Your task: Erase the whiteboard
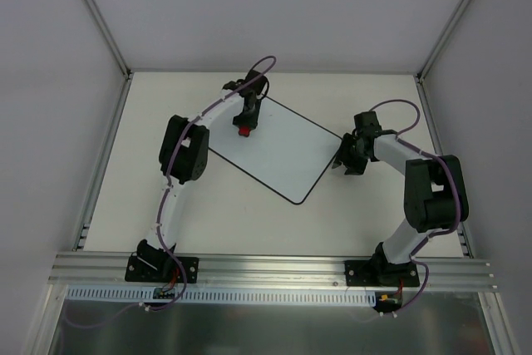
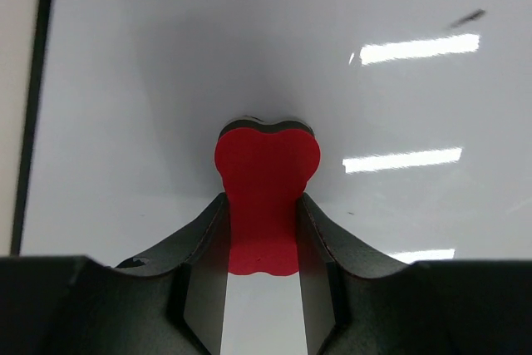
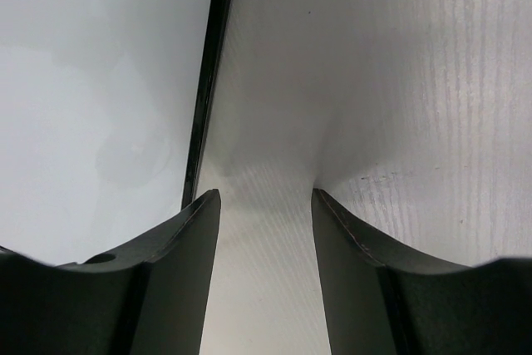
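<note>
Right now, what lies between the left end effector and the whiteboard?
A red eraser, held in the left end effector over the whiteboard; the left wrist view shows it.

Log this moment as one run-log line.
task: erase whiteboard | left gripper: shut on red eraser, on whiteboard | right gripper: open, over table beside whiteboard edge | small dark mark visible

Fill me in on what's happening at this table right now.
The left end effector grips a red eraser and has it down on the whiteboard, toward the board's far end. The board looks almost clean; the left wrist view shows one short dark mark beyond the eraser. The right end effector is open with nothing between its fingers, at the board's right edge and mostly over the bare table. Whether it is steadying the board cannot be told.
</note>
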